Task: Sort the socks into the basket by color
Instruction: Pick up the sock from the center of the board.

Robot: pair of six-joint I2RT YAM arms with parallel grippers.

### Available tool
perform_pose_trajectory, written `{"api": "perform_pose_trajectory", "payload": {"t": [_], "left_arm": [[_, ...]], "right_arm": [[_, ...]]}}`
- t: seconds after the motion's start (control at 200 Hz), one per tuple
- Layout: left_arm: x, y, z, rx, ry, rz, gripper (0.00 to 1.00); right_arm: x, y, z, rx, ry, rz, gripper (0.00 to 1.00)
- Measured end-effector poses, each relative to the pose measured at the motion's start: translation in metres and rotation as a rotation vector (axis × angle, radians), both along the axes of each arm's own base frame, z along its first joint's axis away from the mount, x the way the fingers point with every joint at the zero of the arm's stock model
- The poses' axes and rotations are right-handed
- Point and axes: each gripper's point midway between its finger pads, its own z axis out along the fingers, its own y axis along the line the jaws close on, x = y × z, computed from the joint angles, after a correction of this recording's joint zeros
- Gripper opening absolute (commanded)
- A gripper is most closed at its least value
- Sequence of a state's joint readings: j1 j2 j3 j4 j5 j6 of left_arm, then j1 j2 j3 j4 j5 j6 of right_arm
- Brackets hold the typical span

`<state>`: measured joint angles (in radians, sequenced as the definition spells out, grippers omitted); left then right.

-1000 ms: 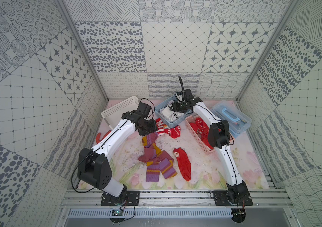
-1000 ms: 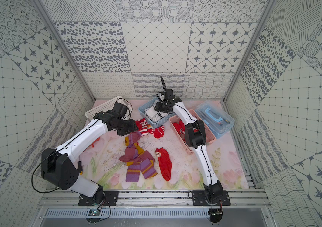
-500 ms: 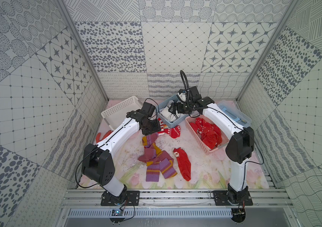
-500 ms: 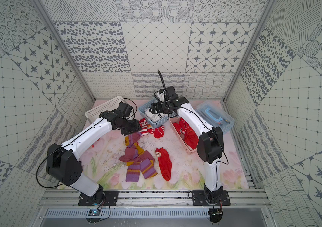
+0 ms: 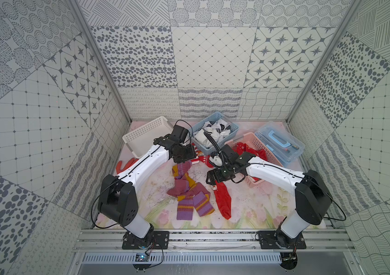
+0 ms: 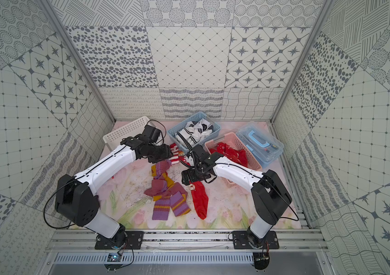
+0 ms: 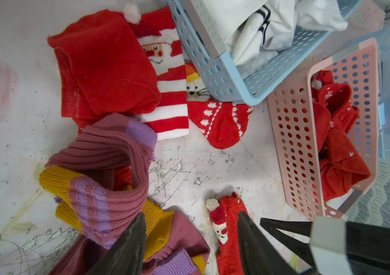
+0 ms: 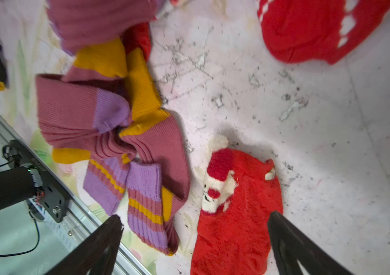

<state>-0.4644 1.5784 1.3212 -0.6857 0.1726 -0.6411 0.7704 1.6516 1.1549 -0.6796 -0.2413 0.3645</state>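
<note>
While left claw [image 7: 190, 214] gapes, right claw [image 8: 194, 215], also agape, has swung over red sock [image 8: 234, 228].

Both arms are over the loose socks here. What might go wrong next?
The right gripper is open over the red Santa sock, with one finger beside the purple striped socks; closing could pinch both colors. The left gripper, also open, hangs close by, so the arms may collide. A red sock sits tucked in the purple pile and could ride along.
</note>
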Motion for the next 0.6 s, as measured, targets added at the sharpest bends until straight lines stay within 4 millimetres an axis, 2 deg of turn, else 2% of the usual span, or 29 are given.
{"api": "perform_pose_trajectory", "payload": {"t": [0.115,0.295,0.53,0.6], "left_arm": [[-0.002,0.001,-0.001,-0.003,-0.003,0.003,0.61],[-0.004,0.002,-0.003,-0.006,-0.009,0.006,0.61],[-0.007,0.004,-0.004,-0.010,-0.017,0.007,0.61],[-0.007,0.004,-0.005,-0.009,-0.016,0.007,0.61]], "right_arm": [[-0.014,-0.009,-0.020,-0.059,0.019,-0.002,0.98],[-0.018,-0.013,-0.035,-0.100,-0.003,-0.015,0.92],[-0.023,-0.023,-0.050,-0.149,-0.014,-0.042,0.73],[-0.023,-0.026,-0.055,-0.159,-0.011,-0.056,0.63]]}}
